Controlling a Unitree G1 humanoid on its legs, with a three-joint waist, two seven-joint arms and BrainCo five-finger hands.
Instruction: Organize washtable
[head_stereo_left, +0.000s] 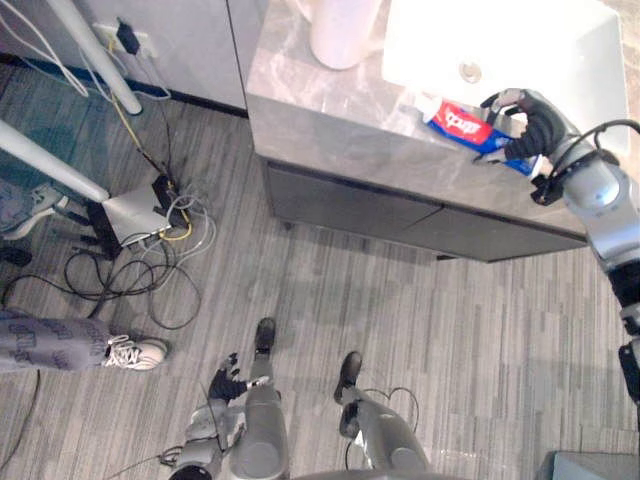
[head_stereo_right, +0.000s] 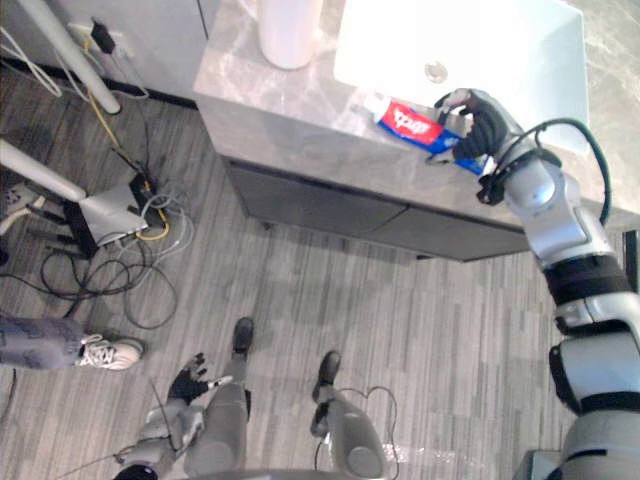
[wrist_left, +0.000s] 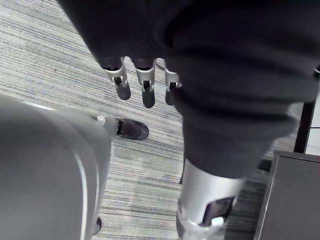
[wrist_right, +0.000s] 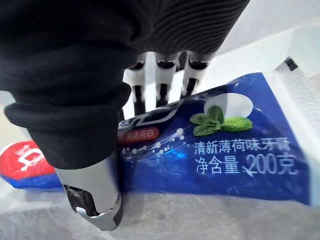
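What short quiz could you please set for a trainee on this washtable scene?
1. Which thing is the right hand closed on? A) a toothpaste tube B) a hairbrush C) a folded towel
2. True or false: the tube lies inside the white basin.
3. Fill in: the left hand, down near the floor, has its fingers ____ and holds nothing.
Key: 1 A. 2 False: it lies on the grey counter beside the basin. 3 open.

The toothpaste tube (wrist_right: 215, 165) carries 2 lines of white Chinese characters on its blue part, the second with a numeral in it, beside a mint-leaf picture. A small red label nearby bears white characters. Its red end shows white lettering.
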